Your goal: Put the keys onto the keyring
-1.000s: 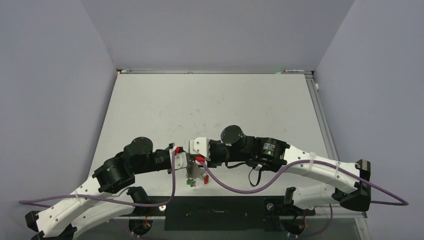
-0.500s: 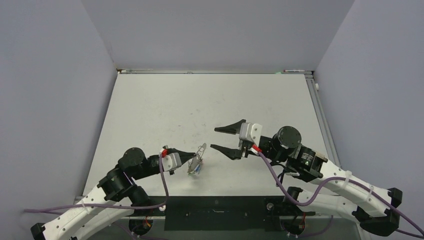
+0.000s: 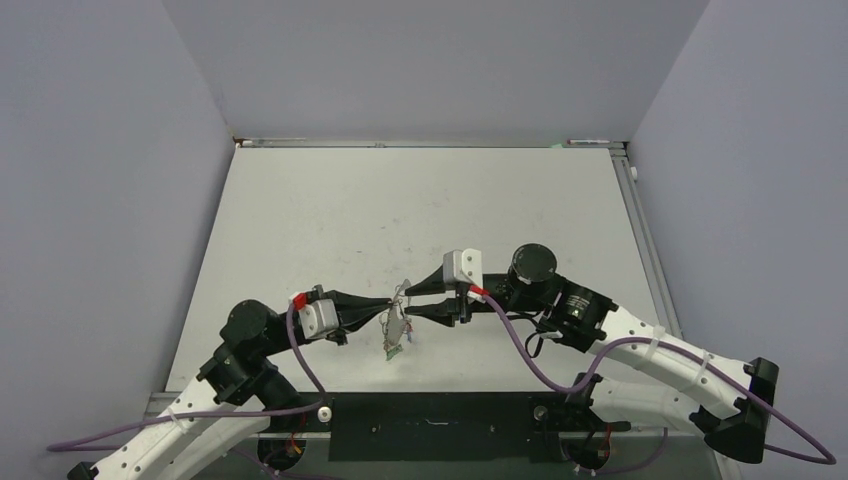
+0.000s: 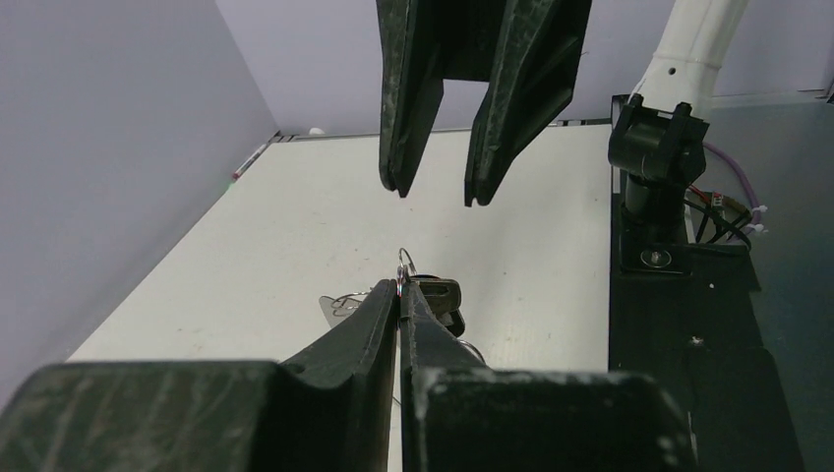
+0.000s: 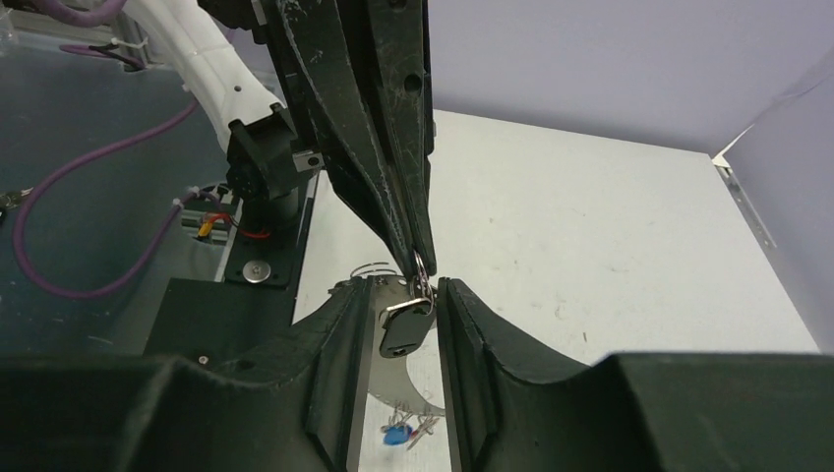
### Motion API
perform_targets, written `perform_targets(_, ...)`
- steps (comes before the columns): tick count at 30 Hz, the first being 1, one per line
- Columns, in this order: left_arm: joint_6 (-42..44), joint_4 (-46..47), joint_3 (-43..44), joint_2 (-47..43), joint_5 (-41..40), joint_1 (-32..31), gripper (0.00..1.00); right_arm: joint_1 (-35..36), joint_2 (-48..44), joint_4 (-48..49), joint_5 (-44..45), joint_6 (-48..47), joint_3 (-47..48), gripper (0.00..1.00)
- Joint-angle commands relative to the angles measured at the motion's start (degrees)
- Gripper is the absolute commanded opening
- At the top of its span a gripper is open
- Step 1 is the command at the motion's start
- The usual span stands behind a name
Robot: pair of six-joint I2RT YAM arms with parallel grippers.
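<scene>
Left gripper (image 3: 385, 306), clamped tight on the keyring (image 3: 402, 293), holds it above the table (image 3: 400, 200), with the keys (image 3: 394, 340) dangling below. Right gripper (image 3: 408, 303), part-open, straddles the black clip (image 5: 403, 332) without gripping it.

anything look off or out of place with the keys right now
Nothing stands out. The keys hang in a bunch from the shut left gripper, and the right gripper stands open on either side of a black piece in that bunch. Nothing looks spilled, bent or broken.
</scene>
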State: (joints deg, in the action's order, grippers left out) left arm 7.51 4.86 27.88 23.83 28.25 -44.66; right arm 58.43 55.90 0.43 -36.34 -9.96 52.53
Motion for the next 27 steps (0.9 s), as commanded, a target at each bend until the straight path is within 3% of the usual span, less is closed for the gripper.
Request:
perform_targets(1,-1.7,6.8,0.6,-0.9,2.3,0.3,0.0,-1.5,1.6,3.5,-5.6,0.0,1.2,0.29)
perform_targets(17,-1.4,6.1,0.4,-1.8,2.6,0.2,0.0,-3.8,6.1,2.4,-8.8,-0.9,4.8,0.25)
perform_targets(22,-1.3,6.0,0.4,-1.6,2.5,0.1,0.0,-3.8,6.1,2.0,-9.4,-1.1,4.9,0.12)
perform_targets(27,-1.3,6.0,0.4,-1.7,2.4,0.2,0.0,-3.8,6.4,1.3,-9.8,-1.3,5.0,0.07)
